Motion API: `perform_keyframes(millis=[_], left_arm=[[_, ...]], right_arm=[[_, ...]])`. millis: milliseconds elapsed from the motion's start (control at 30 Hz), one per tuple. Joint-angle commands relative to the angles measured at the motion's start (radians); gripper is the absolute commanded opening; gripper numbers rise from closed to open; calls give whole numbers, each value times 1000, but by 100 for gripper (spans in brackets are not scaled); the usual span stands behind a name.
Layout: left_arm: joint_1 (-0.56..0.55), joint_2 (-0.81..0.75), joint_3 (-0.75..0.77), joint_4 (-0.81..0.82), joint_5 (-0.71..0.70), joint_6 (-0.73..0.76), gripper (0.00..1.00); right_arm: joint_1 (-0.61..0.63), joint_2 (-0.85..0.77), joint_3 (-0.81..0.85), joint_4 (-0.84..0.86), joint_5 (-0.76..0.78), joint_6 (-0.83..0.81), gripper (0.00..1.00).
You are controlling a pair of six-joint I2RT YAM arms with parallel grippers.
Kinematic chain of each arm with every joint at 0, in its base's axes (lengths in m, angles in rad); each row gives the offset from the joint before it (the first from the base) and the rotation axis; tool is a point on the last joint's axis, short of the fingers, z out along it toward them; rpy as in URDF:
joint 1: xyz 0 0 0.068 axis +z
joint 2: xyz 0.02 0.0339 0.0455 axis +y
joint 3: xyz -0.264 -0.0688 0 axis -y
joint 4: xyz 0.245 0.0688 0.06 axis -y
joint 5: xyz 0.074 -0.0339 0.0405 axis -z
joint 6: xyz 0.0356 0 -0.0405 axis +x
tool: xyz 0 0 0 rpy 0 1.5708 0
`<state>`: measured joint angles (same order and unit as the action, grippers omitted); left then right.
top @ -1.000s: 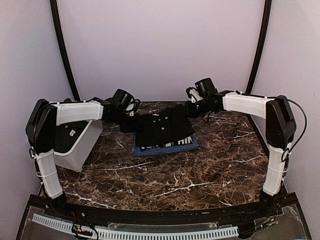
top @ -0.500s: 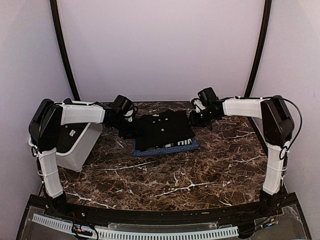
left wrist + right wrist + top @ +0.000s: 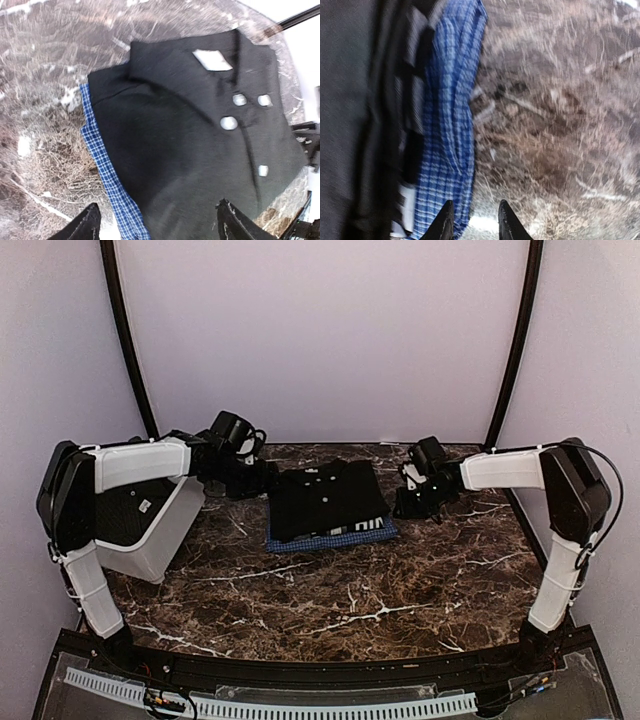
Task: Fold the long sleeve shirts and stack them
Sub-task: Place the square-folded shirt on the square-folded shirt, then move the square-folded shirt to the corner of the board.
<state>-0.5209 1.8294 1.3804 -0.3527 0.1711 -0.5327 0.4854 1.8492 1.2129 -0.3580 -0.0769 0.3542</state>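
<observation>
1. Long sleeve shirts lie as a two-layer stack on the far middle of the brown marbled bench. Both look folded and stacked, so this part of the task reads as done, or nearly so.
2. At the left edge of the bench stands a tilted white bin. Its inside is dark, with a small pale label. I cannot tell whether another shirt waits there, so what is left to do is uncertain.
3. On top lies the black shirt, folded into a flat block. Its collar points to the far side and its placket runs far to near. The block looks wider left to right, so its long axis seems to cross the bench, slightly skewed.
4. Beneath it, the checked shirt shows only a blue-edged strip along the near side and at both ends.
5. Just left of the stack, the left hand hangs with its jaws spread wide, holding nothing.
6. Just right of the stack, the right hand shows a narrow gap between its fingers, with nothing in it.
7. Smallest are the white neck mark and the pale buttons.
</observation>
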Motion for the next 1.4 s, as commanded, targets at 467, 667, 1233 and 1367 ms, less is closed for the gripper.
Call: perform_keyframes(millis=[467, 667, 1233, 1367], left_arm=[[4, -278, -61, -26, 68, 69, 81], [4, -308, -81, -30, 82, 73, 81], [4, -321, -160, -3, 107, 59, 81], [4, -304, -167, 20, 118, 46, 80]], right_arm=[[174, 49, -115, 191, -96, 174, 27], [246, 169, -16, 298, -173, 257, 27], [241, 599, 557, 313, -322, 306, 32], [222, 705, 716, 281, -343, 294, 33]])
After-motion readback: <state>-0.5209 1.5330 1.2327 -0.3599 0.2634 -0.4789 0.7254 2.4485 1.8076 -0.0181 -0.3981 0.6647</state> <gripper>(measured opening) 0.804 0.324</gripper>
